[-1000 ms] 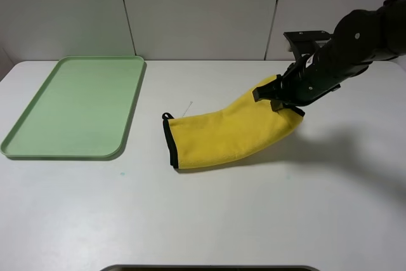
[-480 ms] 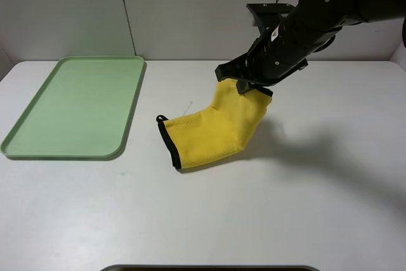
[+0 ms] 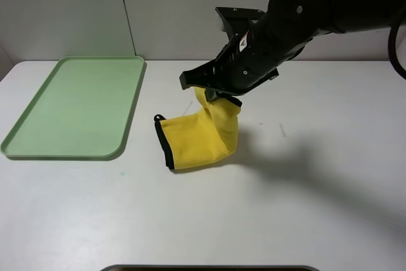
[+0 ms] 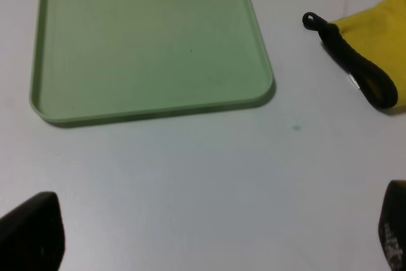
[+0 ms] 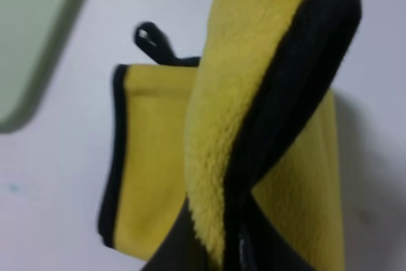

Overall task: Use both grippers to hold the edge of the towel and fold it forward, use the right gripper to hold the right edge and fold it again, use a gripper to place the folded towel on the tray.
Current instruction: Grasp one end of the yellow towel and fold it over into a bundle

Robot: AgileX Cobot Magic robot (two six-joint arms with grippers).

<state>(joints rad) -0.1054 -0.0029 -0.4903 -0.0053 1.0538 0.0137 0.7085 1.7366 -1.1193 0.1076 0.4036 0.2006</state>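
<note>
While pinching the right edge of the towel [image 3: 198, 139], the right gripper [image 3: 213, 96] is holding it aloft.
Beneath it, the slack is draping down so that the edge can fold across.

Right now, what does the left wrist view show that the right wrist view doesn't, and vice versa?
Left wrist only: one whole end of the tray with both rounded corners, and the open left fingers above the table. Right wrist only: the towel with its raised edge pinched in the shut right fingers. Both: the towel's black loop, part of the tray, white table.
</note>
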